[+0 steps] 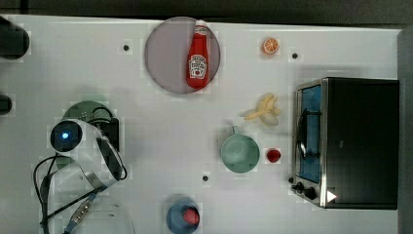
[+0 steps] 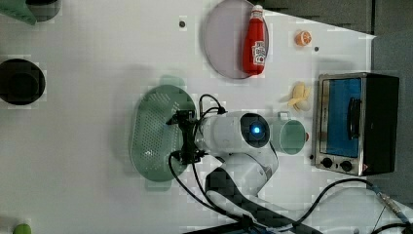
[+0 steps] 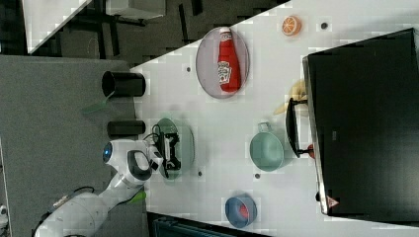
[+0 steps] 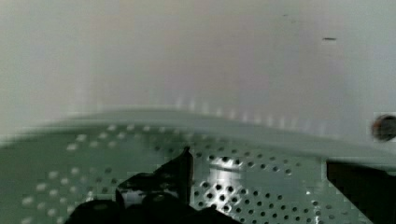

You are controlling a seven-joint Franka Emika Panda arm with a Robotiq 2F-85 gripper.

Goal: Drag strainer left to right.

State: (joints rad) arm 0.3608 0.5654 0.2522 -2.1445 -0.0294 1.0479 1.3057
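Observation:
The pale mint-green strainer (image 2: 153, 131) lies on the white table at the top view's left, where my arm covers most of it and leaves a green edge (image 1: 83, 111) showing. My gripper (image 2: 184, 137) hangs low over the strainer's rim on the left view's right side. In the wrist view the strainer's perforated floor (image 4: 261, 186) lies close below, and my gripper (image 4: 259, 168) is open, its dark fingers (image 4: 180, 172) apart inside the basket with nothing between them. The right view has the gripper (image 3: 170, 150) over the strainer (image 3: 187, 143).
A teal cup (image 1: 239, 152) stands mid-table, with a red berry (image 1: 273, 155) and a toaster oven (image 1: 355, 141) to the top view's right. A ketchup bottle (image 1: 198, 56) lies on a grey plate (image 1: 165, 53). Banana (image 1: 263, 111), orange slice (image 1: 270, 45) and blue bowl (image 1: 181, 214) are nearby.

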